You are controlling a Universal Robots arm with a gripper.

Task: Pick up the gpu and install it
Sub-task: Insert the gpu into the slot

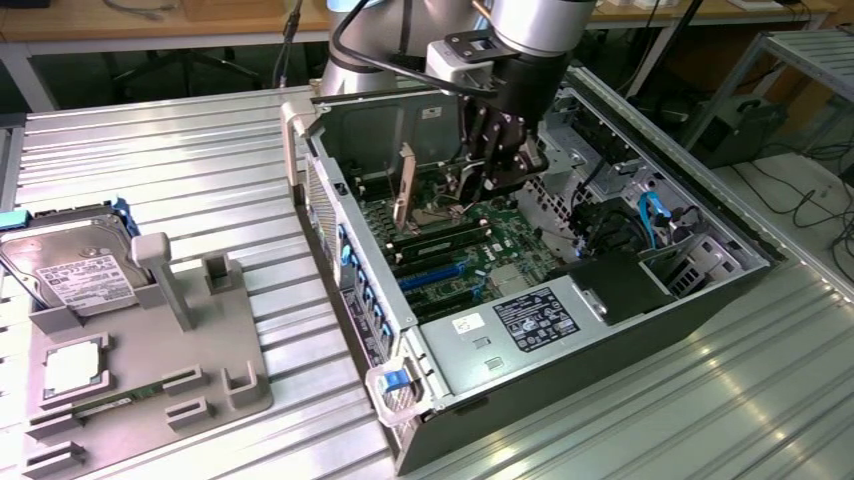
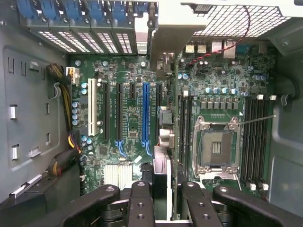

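Exterior view: fingers (image 1: 501,165) clamp gpu (image 1: 470,180) inside case (image 1: 587,330), ribbed metal table (image 1: 174,170).

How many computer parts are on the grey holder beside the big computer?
3: a silver hard drive farthest back, a square chip in the middle, a green memory stick nearest the camera. The posts may hide more.

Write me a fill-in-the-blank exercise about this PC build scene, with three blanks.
1. The end effector holds the gpu inside the open computer ___.
2. On the motherboard, the long slot nearest the gpu is coloured ___.
3. The silver hard drive rests on the grey fixture at the exterior view's ___.

Missing words: case; blue; left.
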